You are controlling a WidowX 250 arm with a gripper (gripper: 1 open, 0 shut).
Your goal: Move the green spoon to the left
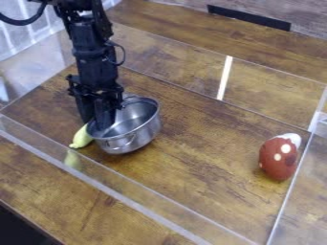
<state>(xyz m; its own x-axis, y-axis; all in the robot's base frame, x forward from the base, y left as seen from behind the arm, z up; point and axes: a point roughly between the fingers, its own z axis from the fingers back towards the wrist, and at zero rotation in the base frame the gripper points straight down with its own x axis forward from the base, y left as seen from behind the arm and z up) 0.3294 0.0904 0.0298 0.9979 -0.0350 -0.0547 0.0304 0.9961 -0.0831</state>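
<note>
The green spoon [80, 140] lies on the wooden table just left of the steel pot; only the yellow-green end of its handle shows. My gripper [98, 122] points straight down onto the pot's left rim, fingers either side of it and hiding the rest of the spoon. The jaws look narrower than a moment ago, but the frame does not show whether they are gripping the rim. The right finger is inside the pot.
The round steel pot [128, 128] sits tilted with its left rim between the gripper's fingers. A red-brown egg-shaped object [278, 156] stands at the far right. Clear plastic walls [141, 196] fence the table in at the front and sides.
</note>
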